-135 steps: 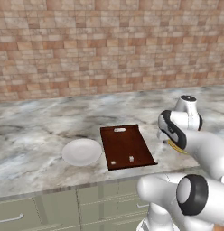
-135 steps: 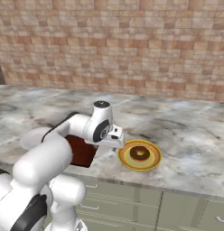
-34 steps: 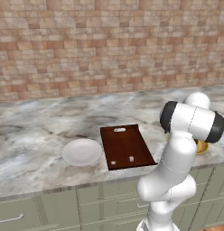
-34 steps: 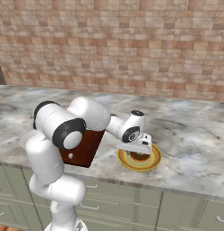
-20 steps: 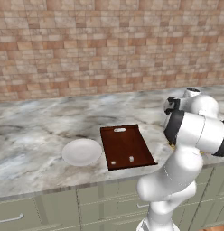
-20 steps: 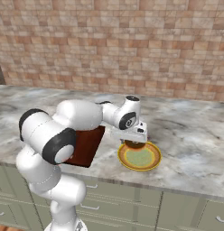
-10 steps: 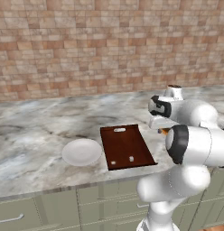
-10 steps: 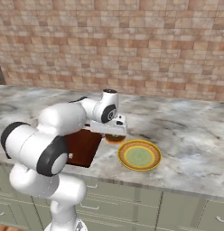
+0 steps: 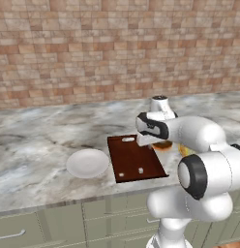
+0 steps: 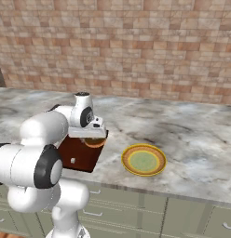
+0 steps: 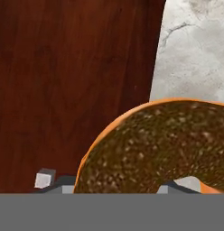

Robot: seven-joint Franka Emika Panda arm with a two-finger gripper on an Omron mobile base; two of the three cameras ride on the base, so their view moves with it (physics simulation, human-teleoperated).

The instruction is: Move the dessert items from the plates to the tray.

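My gripper (image 9: pixel 158 144) is shut on the brown ring doughnut (image 9: pixel 163 144), which hangs just above the right edge of the dark reddish-brown tray (image 9: pixel 134 160). From the right base camera, the gripper (image 10: pixel 94 139) and doughnut (image 10: pixel 95 142) are over the tray's (image 10: pixel 80 155) right edge, toward its far end. Through the hand camera the doughnut (image 11: pixel 163 144) covers the fingertips, with tray wood (image 11: pixel 77 85) beneath it. A tiny white morsel (image 9: pixel 141 170) (image 10: pixel 73 161) (image 11: pixel 44 178) lies on the tray. The white-grey plate (image 9: pixel 88 163) sits left of the tray. The yellow-rimmed plate (image 10: pixel 144 159) sits bare to its right.
A marble counter (image 10: pixel 192 135) runs in front of a brick wall (image 9: pixel 93 53). Grey-green cabinet drawers (image 9: pixel 59 225) line the front below the counter edge. My own white arm crosses the space between tray and yellow-rimmed plate.
The gripper has carried the doughnut from above the yellow-rimmed plate leftward to the tray's edge. That plate now lies bare.
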